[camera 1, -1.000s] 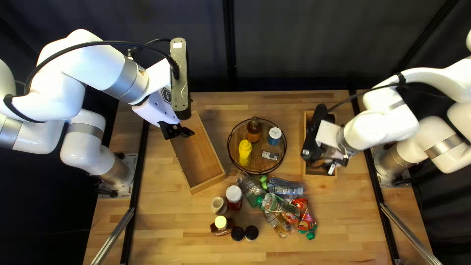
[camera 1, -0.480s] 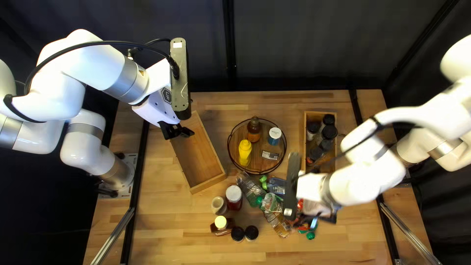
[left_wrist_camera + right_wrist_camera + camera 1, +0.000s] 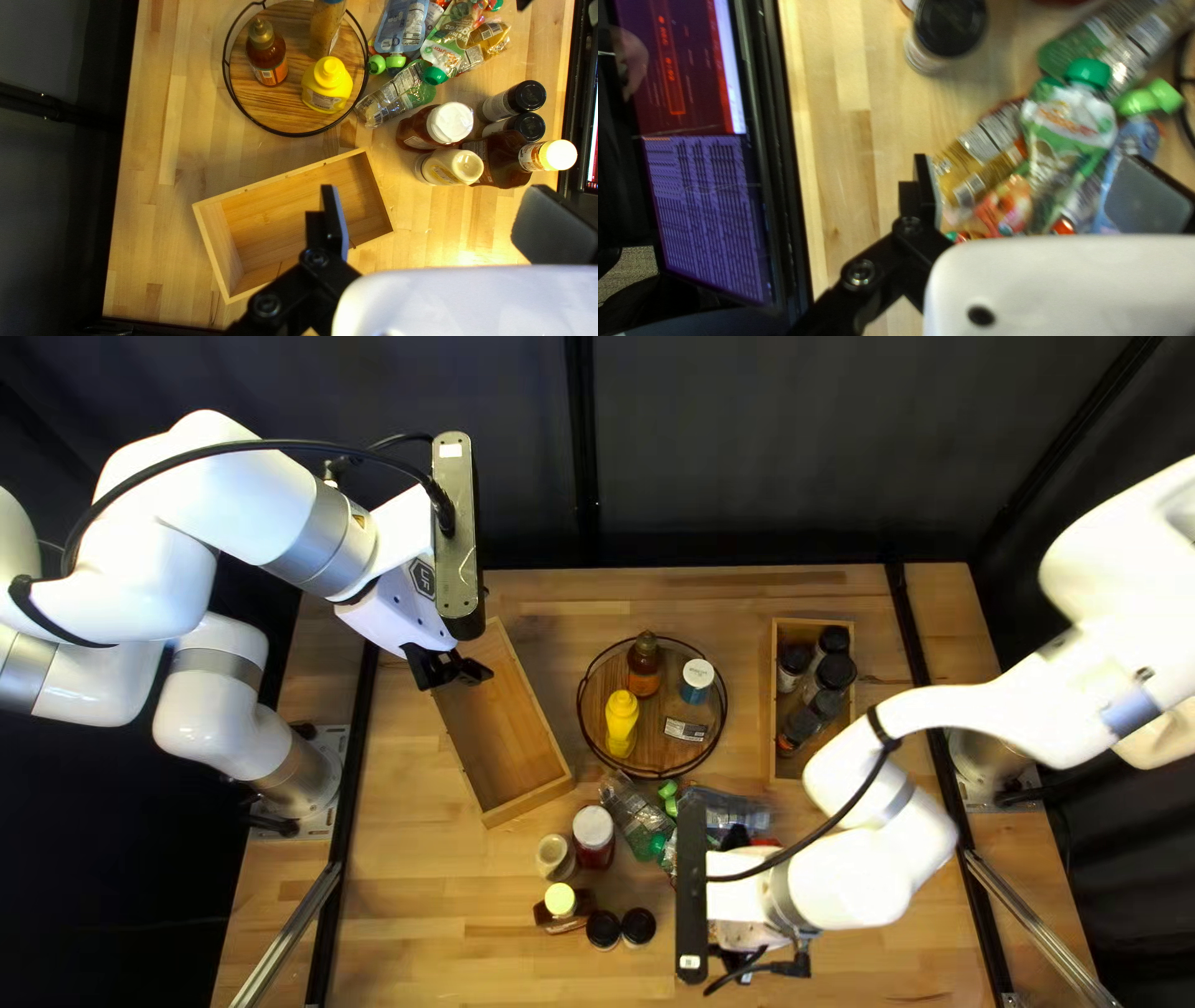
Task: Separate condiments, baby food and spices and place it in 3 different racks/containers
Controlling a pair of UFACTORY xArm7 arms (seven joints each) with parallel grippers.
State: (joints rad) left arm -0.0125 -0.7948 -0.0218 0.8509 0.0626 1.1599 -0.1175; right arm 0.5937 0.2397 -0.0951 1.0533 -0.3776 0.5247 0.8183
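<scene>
Top left view, places taken from the round wooden tray with black wire rim (image 3: 601,691).

Left of tray: long pale wooden box (image 3: 529,800), presumably meant for baby food. Right of tray: narrower wooden box (image 3: 773,709), the spice one, judging by its load.

Left gripper (image 3: 436,202): fingers wide apart, nothing held, over by the long box. Right gripper (image 3: 1042,186): fingers wide apart, nothing held, above the pouches on the near side of the tray; likely about to pick a black-lidded jar.

Heap of crumpled plastic baby food pouches with coloured caps (image 3: 1070,130), just nearside of tray, unsorted; arm hides part, so no fair count.

Condiments begun: on tray, tall tan bottle with white-and-blue cap (image 3: 697,676), yellow squeeze bottle (image 3: 621,722), brown bottle with orange label (image 3: 644,663). Nearside and left of tray, left to do: red-brown bottle with white cap (image 3: 594,836), brown bottle with yellow cap (image 3: 562,902), small cream bottle (image 3: 555,856).

Spices furthest along: several dark-lidded jars (image 3: 825,703) boxed right of tray. Two black-lidded jars (image 3: 603,930) remain well nearside of tray.
</scene>
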